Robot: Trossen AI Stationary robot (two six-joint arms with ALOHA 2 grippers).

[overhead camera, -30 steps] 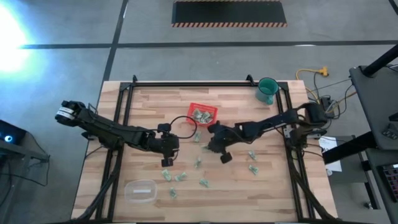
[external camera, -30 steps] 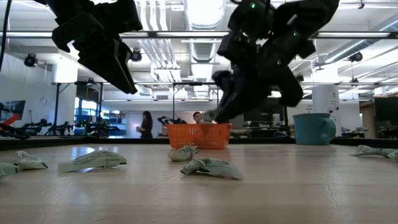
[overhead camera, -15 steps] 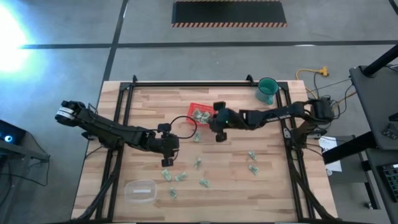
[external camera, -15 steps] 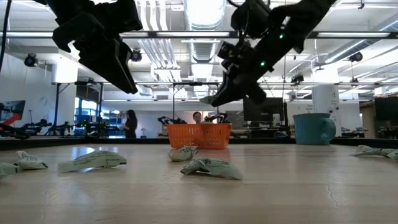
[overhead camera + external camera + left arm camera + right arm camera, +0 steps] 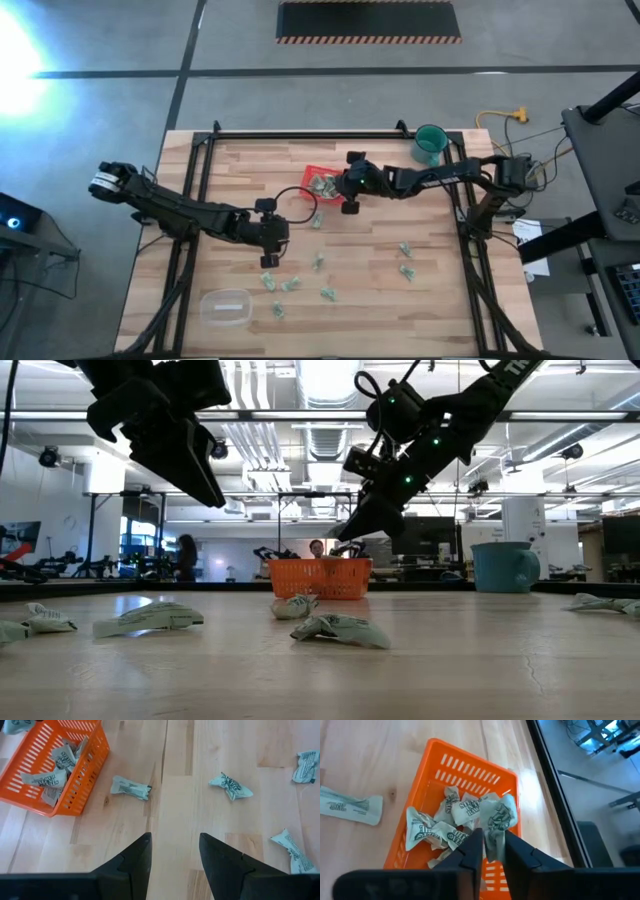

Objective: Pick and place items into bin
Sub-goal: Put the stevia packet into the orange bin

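Wrappers (image 5: pixel 322 186) fill the red tray (image 5: pixel 335 174) at twelve o'clock; the right gripper (image 5: pixel 491 849) above pinches one (image 5: pixel 498 822) (print unreadable). Loose pieces (image 5: pixel 320 263) lie toward six o'clock beside the empty, parted left gripper (image 5: pixel 175 847); teal cup (image 5: pixel 430 144) at two.

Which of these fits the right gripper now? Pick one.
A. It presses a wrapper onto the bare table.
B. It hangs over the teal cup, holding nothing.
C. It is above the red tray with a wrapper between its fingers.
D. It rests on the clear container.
C: the right gripper is above the red tray, a pale-green wrapper between its fingers.
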